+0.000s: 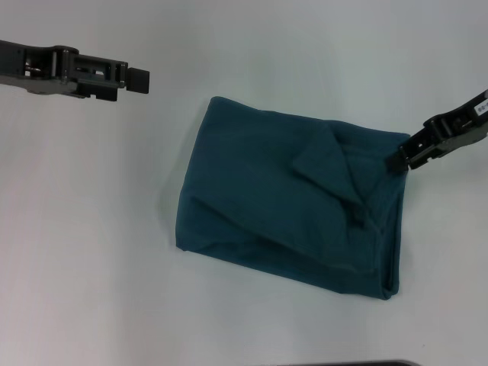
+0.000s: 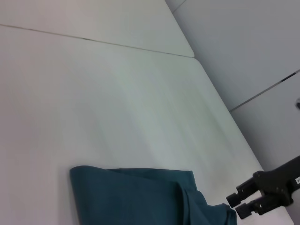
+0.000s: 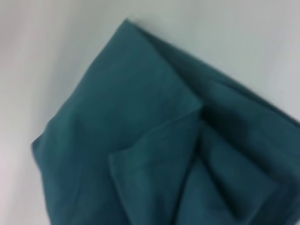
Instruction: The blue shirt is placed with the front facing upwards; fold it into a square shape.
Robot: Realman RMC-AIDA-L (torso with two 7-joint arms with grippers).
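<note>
Three views, one moment. From the head camera you see the shirt [image 1: 282, 221] folded into a rough rectangle on the white table [image 1: 91, 229], a loose triangular flap turned up near its right-hand edge. The right gripper [image 1: 402, 157] sits at the shirt's far right corner, its tips hovering above the cloth edge; they pinch no fabric. The left gripper [image 1: 139, 80] hovers over bare table, well apart from the shirt on its left, tips spread wide, holding nothing.

The left wrist camera gives you what the head view lacks: the right gripper [image 2: 240, 206] from the side, its two fingers parted just beside the shirt [image 2: 136, 197]. The right wrist camera shows only the shirt [image 3: 140, 140], layered folds and flap, no fingers.
</note>
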